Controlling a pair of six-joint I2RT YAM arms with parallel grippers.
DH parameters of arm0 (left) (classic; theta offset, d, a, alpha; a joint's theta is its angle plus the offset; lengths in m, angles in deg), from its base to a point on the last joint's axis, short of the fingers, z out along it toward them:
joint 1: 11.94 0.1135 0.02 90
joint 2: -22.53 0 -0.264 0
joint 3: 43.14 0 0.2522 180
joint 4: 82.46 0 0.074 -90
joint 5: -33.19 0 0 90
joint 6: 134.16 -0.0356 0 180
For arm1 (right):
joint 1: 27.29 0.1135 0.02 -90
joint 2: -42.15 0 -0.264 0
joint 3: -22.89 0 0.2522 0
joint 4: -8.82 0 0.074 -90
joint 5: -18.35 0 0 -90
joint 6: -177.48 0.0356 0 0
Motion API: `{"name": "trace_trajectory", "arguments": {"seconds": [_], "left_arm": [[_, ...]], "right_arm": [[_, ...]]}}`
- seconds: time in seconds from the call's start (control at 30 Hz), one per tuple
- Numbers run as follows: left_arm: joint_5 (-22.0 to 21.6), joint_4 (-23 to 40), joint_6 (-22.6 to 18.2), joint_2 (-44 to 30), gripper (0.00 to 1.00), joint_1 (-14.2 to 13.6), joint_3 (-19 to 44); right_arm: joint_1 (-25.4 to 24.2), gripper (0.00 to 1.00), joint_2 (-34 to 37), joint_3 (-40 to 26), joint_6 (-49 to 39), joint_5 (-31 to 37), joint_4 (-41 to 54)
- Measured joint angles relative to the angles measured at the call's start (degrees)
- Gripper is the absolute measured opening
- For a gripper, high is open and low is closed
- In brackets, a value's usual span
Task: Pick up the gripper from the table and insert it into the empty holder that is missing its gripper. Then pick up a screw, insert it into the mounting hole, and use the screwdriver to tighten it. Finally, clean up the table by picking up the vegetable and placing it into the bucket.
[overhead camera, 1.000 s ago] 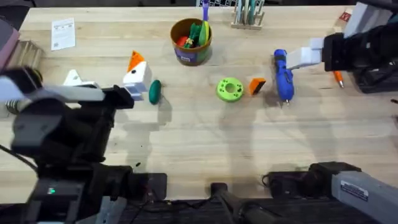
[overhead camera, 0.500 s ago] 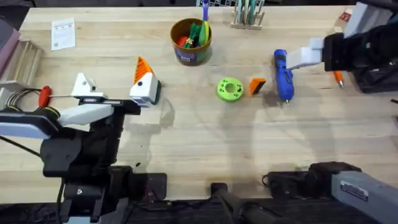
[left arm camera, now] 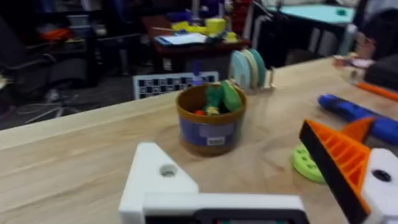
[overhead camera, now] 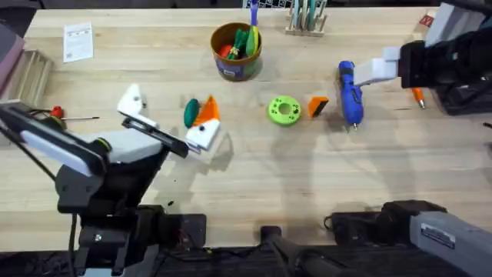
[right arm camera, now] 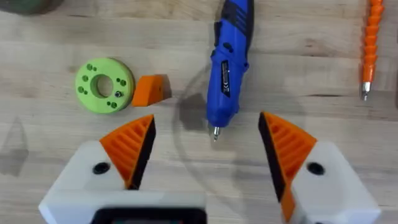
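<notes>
A small orange wedge lies on the table between a lime-green disc [overhead camera: 284,110] and the blue screwdriver [overhead camera: 350,92]. My left gripper [overhead camera: 169,109] hangs open above the dark green vegetable [overhead camera: 191,113]. One of its fingers is a bare white holder [overhead camera: 132,100] with a mounting hole [left arm camera: 166,170]; the other carries an orange pad [left arm camera: 336,163]. My right gripper [right arm camera: 208,149] is open above the screwdriver [right arm camera: 227,62], with the wedge [right arm camera: 151,89] and disc [right arm camera: 104,85] beside it. The brown bucket [overhead camera: 236,50] stands at the back, with toys inside.
A slim orange-handled tool [overhead camera: 417,96] lies right of the screwdriver, under the right arm. A red-handled tool [overhead camera: 55,113] lies at the left edge. A paper card [overhead camera: 78,41] sits at the back left and a rack [overhead camera: 307,19] at the back.
My left arm has swung right toward the table's middle, and its fingers now straddle the vegetable. The right arm and the loose objects have not moved.
</notes>
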Motion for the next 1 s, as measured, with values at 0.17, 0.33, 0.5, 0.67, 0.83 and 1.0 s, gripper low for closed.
{"name": "trace_trajectory", "arguments": {"seconds": [0.17,0.33,0.5,0.67,0.83,1.0], "left_arm": [[6.48,3.15,-2.84,0.0,0.985,0.02,0.0],[11.9,4.07,-3.87,0.0,0.985,1.32,-0.02],[14.55,7.42,-4.22,0.41,0.985,2.58,0.0],[16.03,7.55,-4.39,1.36,0.986,2.58,0.0],[17.49,7.64,-4.59,1.36,0.986,2.58,0.0],[19.49,7.79,-5.9,1.36,0.985,2.58,0.0]], "right_arm": [[0.0,0.986,0.0,0.0,0.0,0.0,0.0],[0.0,0.986,0.0,0.0,0.0,0.0,0.01],[0.0,0.986,0.0,0.0,0.0,0.0,0.0],[0.0,0.985,0.0,0.0,0.0,0.0,0.02],[0.0,0.986,0.0,0.0,0.0,0.0,0.0],[0.0,0.986,0.01,0.0,0.0,0.0,0.01]]}}
